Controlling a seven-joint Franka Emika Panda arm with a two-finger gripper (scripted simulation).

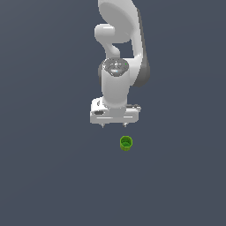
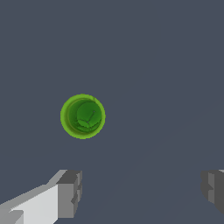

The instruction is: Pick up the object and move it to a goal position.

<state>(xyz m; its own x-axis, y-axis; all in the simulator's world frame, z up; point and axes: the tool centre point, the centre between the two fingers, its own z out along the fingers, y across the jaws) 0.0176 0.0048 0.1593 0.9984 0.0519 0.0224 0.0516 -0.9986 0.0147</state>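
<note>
The object, a small bright green hollow cup (image 1: 126,143), stands upright on the dark grey floor, its round opening facing up (image 2: 83,116). My white gripper (image 1: 114,126) hangs above the floor, a little behind the cup and toward the exterior view's left of it. Its two short fingers are spread wide apart with nothing between them. In the wrist view the gripper (image 2: 142,192) shows as two grey fingertips (image 2: 70,192) far apart, and the cup lies ahead of them, off the line between them.
The white arm (image 1: 119,53) rises behind the gripper toward the back of the exterior view. A plain dark grey floor (image 1: 53,176) spreads in every direction with no other objects showing.
</note>
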